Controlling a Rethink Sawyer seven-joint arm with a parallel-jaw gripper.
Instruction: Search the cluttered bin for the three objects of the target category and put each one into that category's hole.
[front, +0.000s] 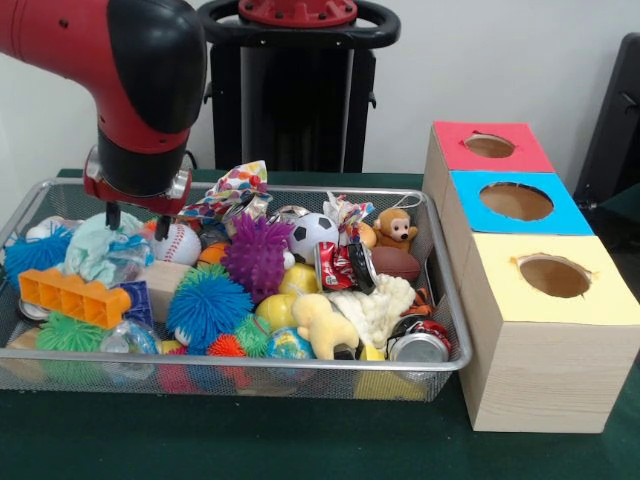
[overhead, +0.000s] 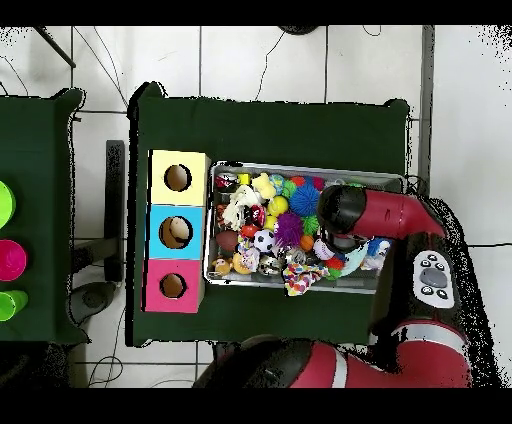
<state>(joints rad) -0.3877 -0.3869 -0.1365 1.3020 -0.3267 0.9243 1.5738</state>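
Note:
The silver wire-mesh bin (front: 250, 364) holds a heap of toys and shows in the overhead view too (overhead: 385, 178). My gripper (front: 137, 221) hangs at the bin's left end. Its two fingers are apart, just above a crumpled pale-blue wrapper (front: 100, 248) and beside a baseball (front: 178, 243). It holds nothing. In the overhead view the gripper shows at the end of the red arm (overhead: 345, 210). Three wooden boxes with holes stand beside the bin: red top (front: 455, 135), blue top (front: 475, 215), yellow top (front: 500, 300).
The bin also holds a purple spiky ball (front: 257, 255), a blue spiky ball (front: 207, 305), a soccer ball (front: 312, 235), a monkey plush (front: 395, 228), a brown football (front: 395, 263), crushed cans (front: 420, 345) and an orange block (front: 75, 295). A second table with cups (overhead: 8, 258) stands at the overhead view's left.

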